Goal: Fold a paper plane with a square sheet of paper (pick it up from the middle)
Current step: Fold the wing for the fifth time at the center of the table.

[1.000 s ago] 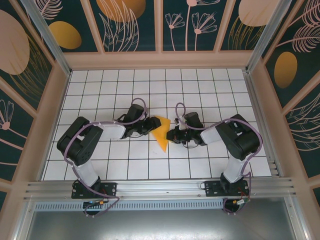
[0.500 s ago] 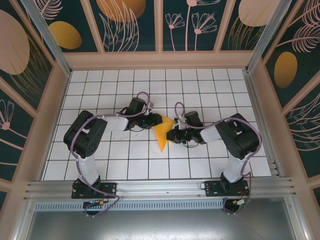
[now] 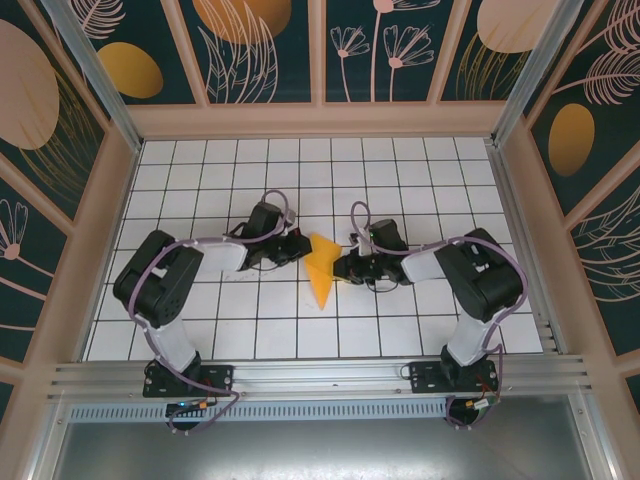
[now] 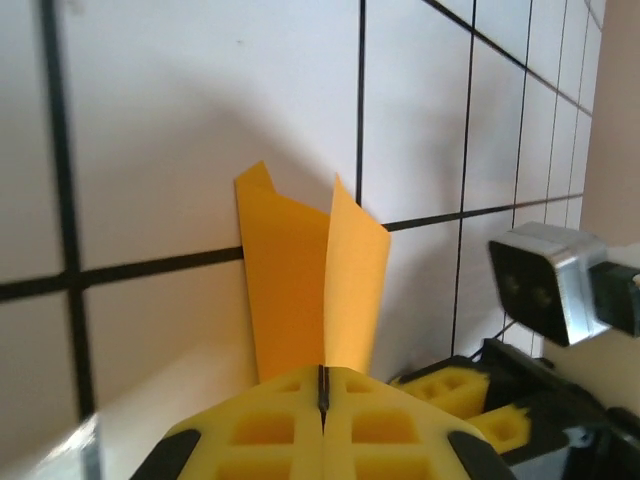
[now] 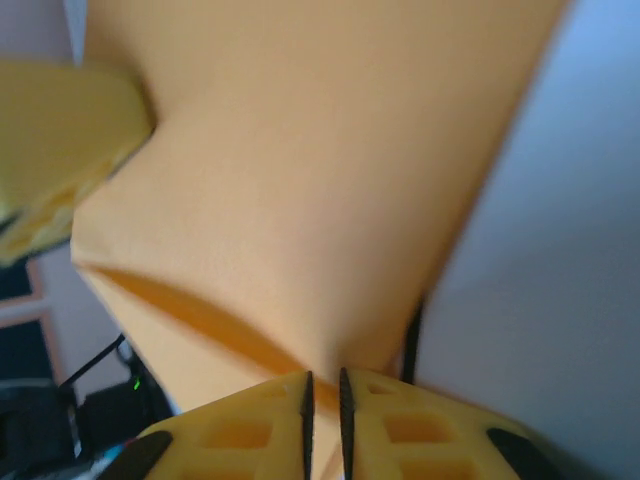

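Tiled table [image 3: 200, 322], left end effector [image 3: 303, 247], right end effector [image 3: 343, 268], left one clamping paper plane [image 3: 320, 274], right one opening

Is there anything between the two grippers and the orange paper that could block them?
Nothing visible does. The left gripper is shut on the folded paper, and the right gripper is opening at its other side.

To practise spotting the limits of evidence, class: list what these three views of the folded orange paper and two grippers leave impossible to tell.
Top view: how left gripper and right gripper meet the folded paper, too small.
Left wrist view: paper's lower part, hidden behind the shut fingers.
Right wrist view: folds and whether the jaws pinch the paper, blurred, too close.
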Controlling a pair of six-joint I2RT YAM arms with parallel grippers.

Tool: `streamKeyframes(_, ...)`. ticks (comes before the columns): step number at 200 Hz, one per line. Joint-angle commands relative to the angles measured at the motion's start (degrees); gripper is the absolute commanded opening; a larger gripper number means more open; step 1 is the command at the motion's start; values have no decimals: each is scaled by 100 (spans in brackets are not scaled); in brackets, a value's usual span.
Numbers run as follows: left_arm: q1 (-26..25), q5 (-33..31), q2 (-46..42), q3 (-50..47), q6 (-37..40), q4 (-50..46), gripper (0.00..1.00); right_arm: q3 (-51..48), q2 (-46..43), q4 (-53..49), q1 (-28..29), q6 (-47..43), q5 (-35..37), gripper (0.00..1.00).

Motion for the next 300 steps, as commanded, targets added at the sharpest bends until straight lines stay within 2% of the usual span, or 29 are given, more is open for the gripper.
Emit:
streamKeyframes(1,23,-526,-532,-491,-956,906,5,-56,-769,-313,-81,-27,778,26)
streamKeyframes(31,-16,-1127,-1033,-1037,-1533,1233,6,-90,-1880,-995,79,-265,2123,33)
streamKeyframes(49,-73,-1568,-1272,-1127,-1596,960,6,-258,-2374,-979,480,-464,2784,39)
streamKeyframes(66,-103,-1799,-1398,-1215,-1759,889,6,-405,-2600,-762,1111,-787,3504,42)
streamKeyframes(89,-172,-1931,-1399,-1229,-1866,851,6,-492,-2479,-303,2229,-1285,4828,42)
streamKeyframes(109,-251,-1939,-1340,-1196,-1869,854,6,-519,-2190,183,2958,-1779,5726,43)
streamKeyframes(139,-318,-1995,-1291,-1124,-1795,704,6,-259,-1485,322,3573,-2684,6837,44)
streamKeyframes(157,-345,-2028,-1302,-1116,-1787,667,6,-135,-1087,577,3807,-3314,7099,43)
streamKeyframes(179,-348,-2033,-1277,-1083,-1744,591,7,-10,-754,784,3926,-3634,7482,43)
streamKeyframes(238,-368,-2047,-1264,-1088,-1753,570,7,198,-167,843,4109,-3755,7647,43)
streamKeyframes(274,-365,-2001,-1240,-1078,-1772,581,7,440,239,820,4155,-3845,8131,35)
streamKeyframes(300,-364,-2034,-1296,-1094,-1768,526,7,414,308,899,4144,-3841,8184,29)
